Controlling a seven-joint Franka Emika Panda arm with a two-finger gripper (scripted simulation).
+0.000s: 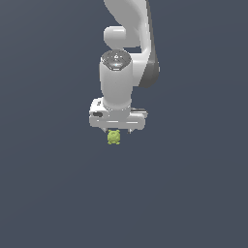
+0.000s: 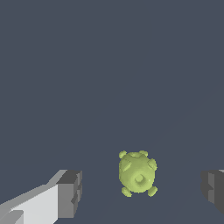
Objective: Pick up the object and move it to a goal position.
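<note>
The object (image 2: 138, 173) is a small yellow-green lumpy blob with little knobs. In the wrist view it lies between my two dark finger pads (image 2: 70, 193), apart from both. In the exterior view the object (image 1: 114, 137) shows just below the white hand of the arm. My gripper (image 2: 141, 192) is open, with a wide gap on either side of the object. In the exterior view my gripper (image 1: 117, 131) is right over the object and its fingers are mostly hidden by the hand.
A plain dark grey-blue floor (image 1: 193, 193) fills both views. The white arm (image 1: 128, 43) reaches down from the top of the exterior view.
</note>
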